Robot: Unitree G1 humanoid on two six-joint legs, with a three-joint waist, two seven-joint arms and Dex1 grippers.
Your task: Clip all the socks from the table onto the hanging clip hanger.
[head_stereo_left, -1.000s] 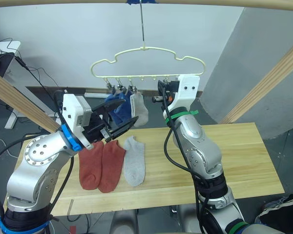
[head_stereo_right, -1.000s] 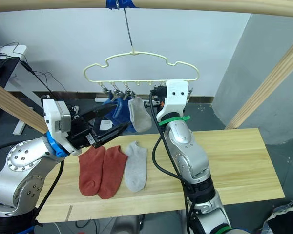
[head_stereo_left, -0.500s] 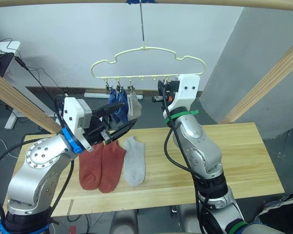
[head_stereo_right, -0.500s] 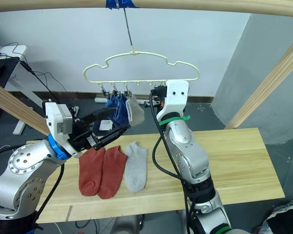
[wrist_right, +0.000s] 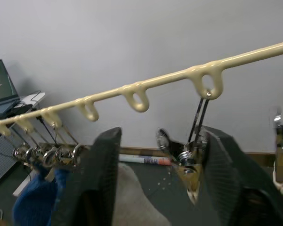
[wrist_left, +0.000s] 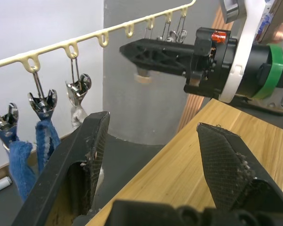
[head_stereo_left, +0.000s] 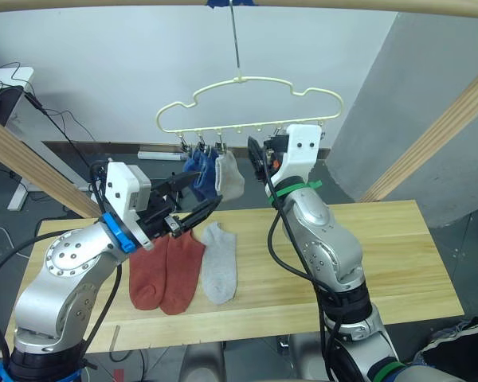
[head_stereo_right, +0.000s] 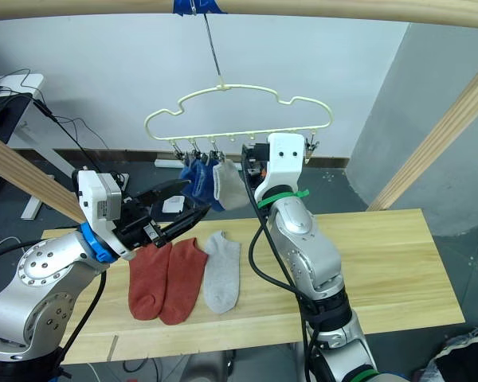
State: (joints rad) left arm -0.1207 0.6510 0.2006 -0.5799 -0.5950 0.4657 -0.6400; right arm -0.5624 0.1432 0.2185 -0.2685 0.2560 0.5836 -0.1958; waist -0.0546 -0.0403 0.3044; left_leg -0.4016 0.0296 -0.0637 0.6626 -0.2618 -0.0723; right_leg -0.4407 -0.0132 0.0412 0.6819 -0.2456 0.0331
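The pale yellow clip hanger (head_stereo_left: 247,83) hangs from a pole above the table's (head_stereo_left: 398,255) far edge. Two blue socks (head_stereo_left: 197,169) and a light grey sock (head_stereo_left: 229,175) hang from its left clips. On the table lie two rust-red socks (head_stereo_left: 167,270) and a grey sock (head_stereo_left: 220,264) side by side. My left gripper (head_stereo_left: 209,189) is open and empty, just below and in front of the hung socks. My right gripper (wrist_right: 162,174) is open beside the hanger's bar, with an empty metal clip (wrist_right: 188,157) between its fingers.
A thick wooden pole (head_stereo_left: 382,6) with blue tape runs overhead. Slanted wooden beams stand at the left (head_stereo_left: 24,159) and the right (head_stereo_left: 438,135). The right half of the table is bare wood. Behind it are a white wall and floor cables.
The hanger has swung to the right with its three hung socks. My left gripper has dropped slightly away from them, still open. The right gripper has tilted a little to the left.
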